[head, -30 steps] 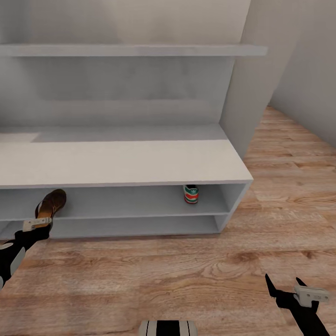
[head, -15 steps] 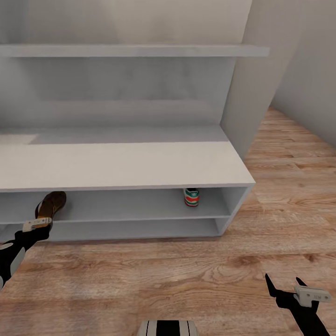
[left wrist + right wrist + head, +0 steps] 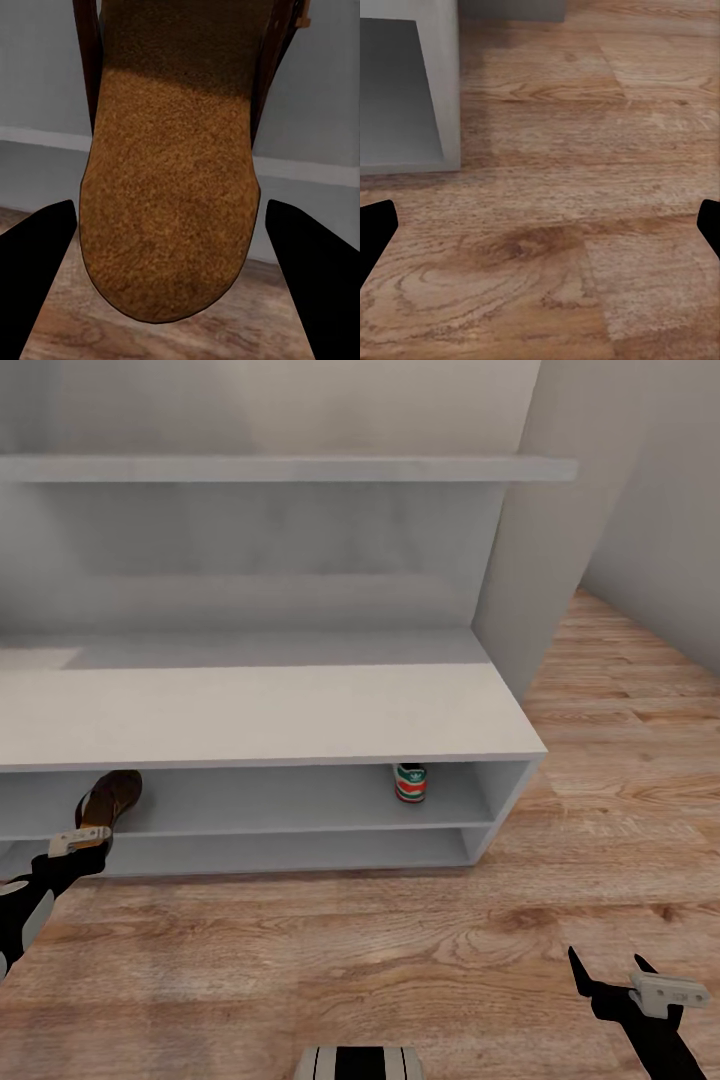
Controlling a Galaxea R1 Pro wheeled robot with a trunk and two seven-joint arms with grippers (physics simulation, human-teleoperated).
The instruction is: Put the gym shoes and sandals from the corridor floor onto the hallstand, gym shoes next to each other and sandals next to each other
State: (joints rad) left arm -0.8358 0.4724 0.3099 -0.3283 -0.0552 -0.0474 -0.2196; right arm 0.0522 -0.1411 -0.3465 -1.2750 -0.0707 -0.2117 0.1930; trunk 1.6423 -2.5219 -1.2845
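Note:
The light-grey hallstand (image 3: 260,710) stands against the wall. One gym shoe (image 3: 410,783) sits heel-out in its upper compartment, near the right end. At the left end, a brown sandal (image 3: 112,798) leans up into that same compartment's mouth with my left gripper (image 3: 94,823) shut on its heel end. In the left wrist view the sandal's tan footbed (image 3: 169,202) sits between the two black fingers (image 3: 37,285). My right gripper (image 3: 606,965) hangs open over the corridor floor (image 3: 400,940) at the lower right, holding nothing; its wrist view shows bare planks (image 3: 555,247) and the rack's end panel (image 3: 435,82).
A thin floating wall shelf (image 3: 300,467) runs above the hallstand. A wall corner (image 3: 520,590) juts out beside the rack's right end, and the wooden floor continues past it to the right. The lower compartment (image 3: 290,850) holds nothing that I can see.
The sandal in my left gripper has stayed where it was at the upper compartment's mouth. The view shifted a little a second ago. The right arm has not moved.

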